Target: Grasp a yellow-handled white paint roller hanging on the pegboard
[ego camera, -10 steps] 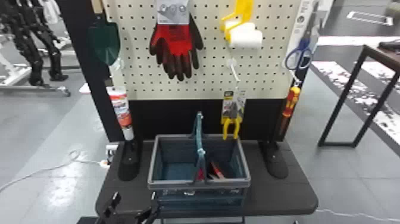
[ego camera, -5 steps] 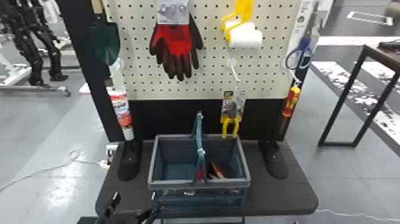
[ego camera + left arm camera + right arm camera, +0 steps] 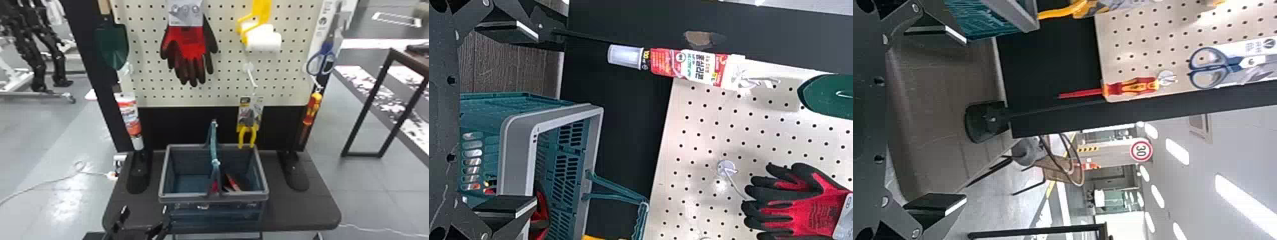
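Two grippers hang low at the near edge of the worktop, neither holding anything. My left gripper has its flat fingers spread wide and faces the teal basket. My right gripper is spread just as wide and looks past the basket's corner toward the board's right side. By my reading, both are open because the grasp has not begun.

The basket stands at the middle of the worktop with its handle upright, probably so that a picked tool can drop straight in. Behind it rises the pegboard, where each tool hangs on its own hook, well apart from the others and easy to take singly.

The yellow-handled white paint roller hangs high on the board, right of centre and just beside the red-and-black glove. Its yellow handle runs up out of frame and its white sleeve lies across below. It is on my right-hand side, so I judge the right arm the likelier one to reach it, by a long rise from here.

Yellow-handled pliers hang beneath it. Scissors and a red-and-yellow screwdriver occupy the right edge. A green trowel and a sealant tube hang at the left.
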